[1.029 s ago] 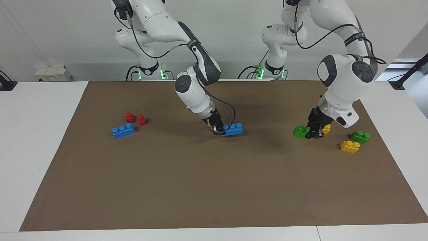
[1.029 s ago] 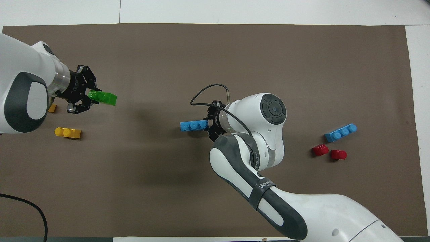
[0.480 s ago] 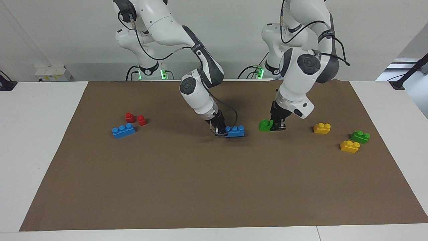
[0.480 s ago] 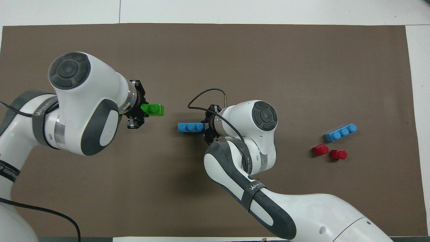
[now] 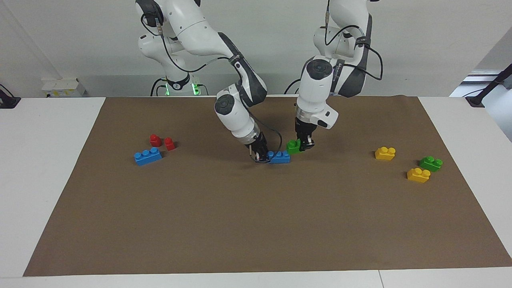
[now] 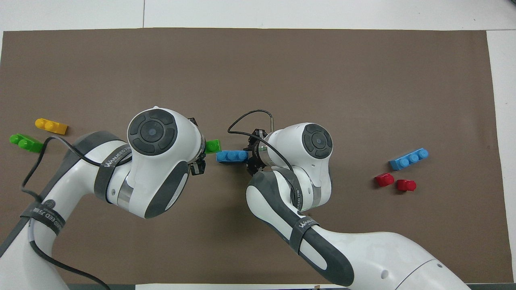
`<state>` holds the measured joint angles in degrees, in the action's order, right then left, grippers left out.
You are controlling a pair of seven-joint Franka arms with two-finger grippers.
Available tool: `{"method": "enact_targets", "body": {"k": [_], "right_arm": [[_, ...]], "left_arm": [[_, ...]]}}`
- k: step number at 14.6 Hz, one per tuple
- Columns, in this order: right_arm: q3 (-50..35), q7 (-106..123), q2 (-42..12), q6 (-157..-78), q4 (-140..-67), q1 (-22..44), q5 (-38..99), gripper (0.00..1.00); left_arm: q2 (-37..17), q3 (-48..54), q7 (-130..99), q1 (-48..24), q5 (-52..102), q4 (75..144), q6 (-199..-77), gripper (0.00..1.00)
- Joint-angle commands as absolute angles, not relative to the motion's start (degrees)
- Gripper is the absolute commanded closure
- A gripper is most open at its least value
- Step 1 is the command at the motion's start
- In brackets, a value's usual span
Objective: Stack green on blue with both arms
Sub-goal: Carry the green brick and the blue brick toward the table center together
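Observation:
My right gripper (image 5: 261, 156) is shut on one end of a sky-blue three-stud brick (image 5: 279, 157) and holds it low at the middle of the brown mat (image 5: 256, 224). My left gripper (image 5: 305, 145) is shut on the lime-green two-stud brick (image 5: 293, 147) and holds it well above the mat, close beside the blue brick's free end and clearly higher than it. In the overhead view the green brick (image 6: 212, 146) nearly meets the blue brick (image 6: 231, 156). There the left arm hides most of my left gripper, and my right gripper (image 6: 249, 155) shows at the blue brick's end.
A second blue brick (image 5: 148, 156) and two red pieces (image 5: 162, 141) lie toward the right arm's end. Two yellow bricks (image 5: 385, 153) (image 5: 418, 175) and a darker green brick (image 5: 431, 163) lie toward the left arm's end.
My left arm has carried the green brick from the left arm's end toward the middle, up to the blue brick. My right gripper has kept the blue brick almost in place.

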<state>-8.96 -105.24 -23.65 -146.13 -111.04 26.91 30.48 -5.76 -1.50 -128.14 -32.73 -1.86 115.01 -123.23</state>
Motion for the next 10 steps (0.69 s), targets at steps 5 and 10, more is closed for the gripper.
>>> {"method": "enact_targets", "body": {"k": [5,10], "right_arm": [[-8.6,-106.1,-23.4,-149.9,-113.5,27.4,30.8,1.00],[-8.6,-105.9,-23.4,-149.9,-113.5,27.3,30.8,1.00]], "left_arm": [[-4.5,-2.4,-134.1,-36.9,-5.4,120.8,-130.6,1.00],[-5.7,-2.4,-134.2,-38.2,-5.5,120.9,-131.9,1.00]]}}
